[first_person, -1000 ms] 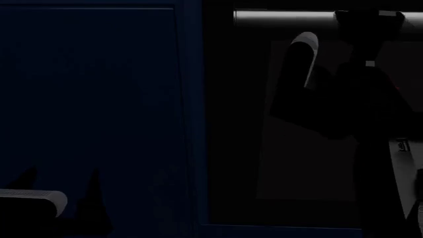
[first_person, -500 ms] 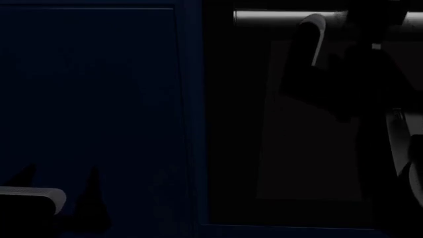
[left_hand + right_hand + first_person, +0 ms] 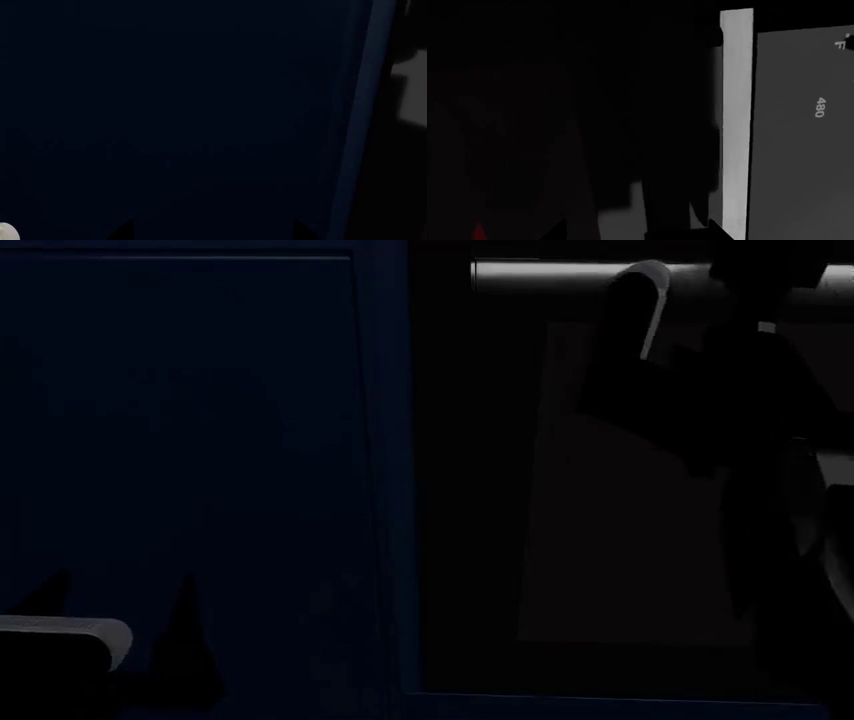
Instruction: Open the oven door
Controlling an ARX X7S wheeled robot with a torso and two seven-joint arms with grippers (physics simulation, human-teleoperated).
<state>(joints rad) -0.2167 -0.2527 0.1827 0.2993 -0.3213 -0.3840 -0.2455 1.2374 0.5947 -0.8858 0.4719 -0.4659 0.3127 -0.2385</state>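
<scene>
The oven door (image 3: 627, 540) fills the right half of the head view, a black panel with a faintly lighter window. Its silver bar handle (image 3: 561, 275) runs along the top. My right arm reaches up as a dark silhouette, and my right gripper (image 3: 763, 270) is at the bar, covering part of it. In the right wrist view the handle (image 3: 737, 120) is a pale strip just beyond one fingertip of the right gripper (image 3: 637, 232), whose tips stand wide apart, open. My left gripper (image 3: 120, 600) hangs low, open and holding nothing, facing the blue cabinet door (image 3: 200, 110).
A dark blue cabinet door (image 3: 187, 440) fills the left of the head view, with a blue frame strip (image 3: 394, 480) between it and the oven. A grey panel (image 3: 800, 150) marked 480 lies beyond the handle. The scene is very dark.
My right arm has risen, its white cover moving up level with the handle bar and the gripper reaching the bar. The left arm has stayed put.
</scene>
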